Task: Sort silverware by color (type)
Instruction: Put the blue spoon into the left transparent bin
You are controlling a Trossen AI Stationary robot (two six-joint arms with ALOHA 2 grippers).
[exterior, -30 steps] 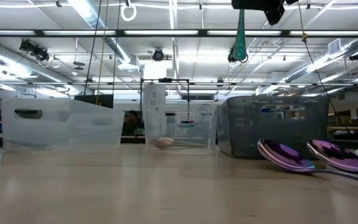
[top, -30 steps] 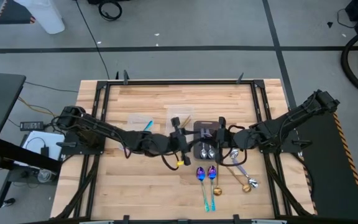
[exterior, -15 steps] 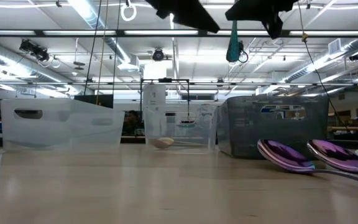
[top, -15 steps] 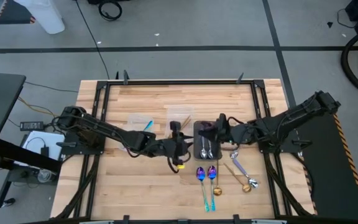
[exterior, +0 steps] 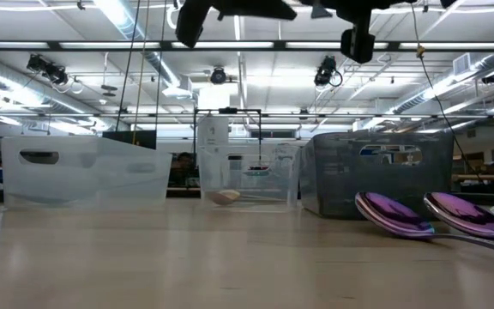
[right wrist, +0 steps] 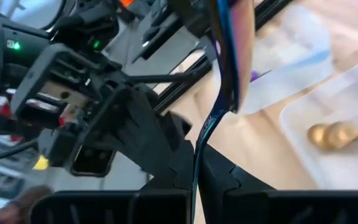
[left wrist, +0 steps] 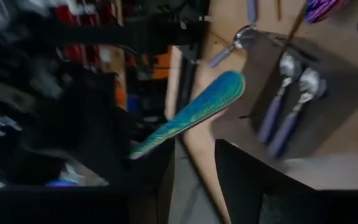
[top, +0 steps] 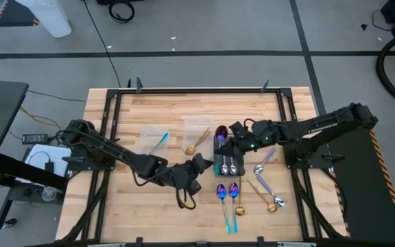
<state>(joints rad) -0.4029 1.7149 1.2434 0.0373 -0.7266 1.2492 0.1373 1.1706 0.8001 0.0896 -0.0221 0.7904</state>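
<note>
My right gripper (top: 233, 139) hovers over the far left corner of the dark tray (top: 217, 163), shut on an iridescent spoon. The spoon's purple bowl (top: 220, 130) points toward the far side. In the left wrist view its teal handle (left wrist: 194, 112) juts out from a dark blurred mass. My left gripper (top: 196, 167) is open just left of the tray and holds nothing. Two silver spoons (top: 229, 165) lie in the tray. Two purple spoons (top: 228, 192) lie flat on the wood nearby. My right gripper pinches the spoon between its two fingers at the thin neck (right wrist: 202, 134) just below the purple bowl (right wrist: 236, 56). It comes from the table's right, pointing left. The bowl sticks out past the fingertips. The spoon is lifted clear of the table.
A clear tub (top: 197, 140) holds a gold spoon, and another tub (top: 158, 142) to its left holds a teal-handled one. A gold spoon (top: 238, 208), a silver one (top: 260, 165) and a side-by-side pair (top: 273, 202) lie right of the tray. Bare wood stretches along the near left.
My left gripper has drawn back from the tray toward the table's near left. The spoon's teal handle hung straight down below the grippers in the low view and has now swung out of that view. Its bowl now points toward the far side over the tray's corner.
</note>
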